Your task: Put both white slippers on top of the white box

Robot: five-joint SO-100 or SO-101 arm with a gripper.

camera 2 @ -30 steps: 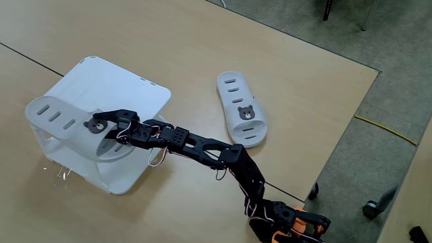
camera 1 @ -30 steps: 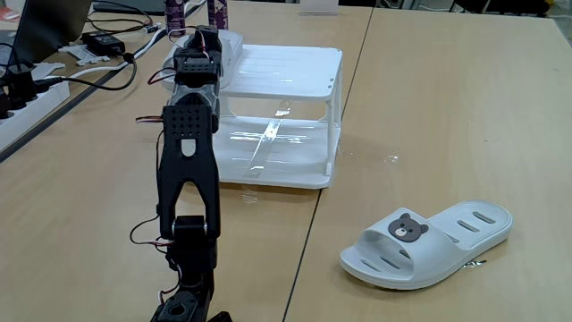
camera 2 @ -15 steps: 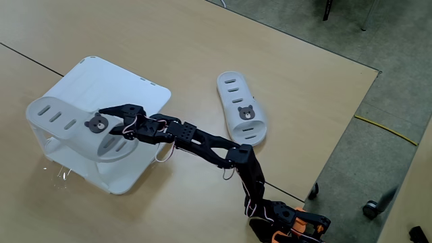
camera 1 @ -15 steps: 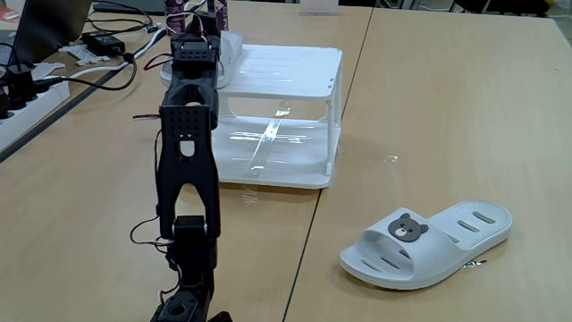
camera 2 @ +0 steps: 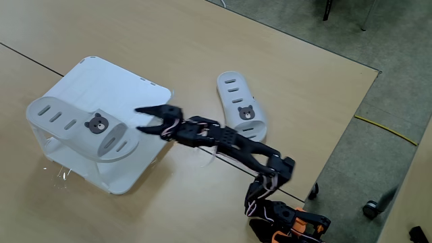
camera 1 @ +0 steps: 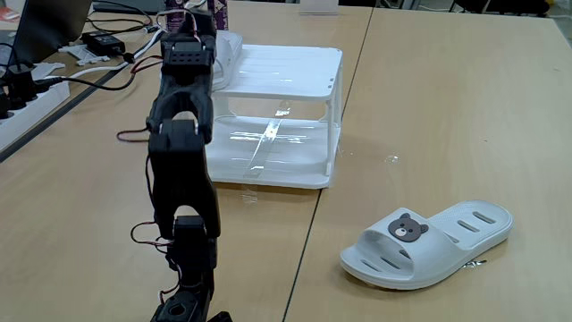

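Note:
One white slipper [camera 2: 74,125] lies on the ribbed top of the white box [camera 2: 118,81], bear face up, near the box's left edge, with nothing holding it. In the other fixed view the arm hides most of that slipper [camera 1: 231,42], which rests on the box [camera 1: 286,70]. The second white slipper [camera 2: 241,108] lies flat on the table to the right of the box, and it shows at lower right in the other fixed view [camera 1: 429,243]. My gripper [camera 2: 140,119] hovers open just off the right end of the first slipper, with nothing between its fingers.
A laptop, a power strip [camera 1: 27,112] and black cables [camera 1: 98,76] crowd the table's far left. Purple bottles [camera 1: 174,13] stand behind the box. The table's edge [camera 2: 351,128] drops to the floor at right. The arm's base [camera 2: 290,223] sits at the lower edge.
The gripper was at the slipper on the box. It then drew back to the right off the box top, as the arm folded and lifted.

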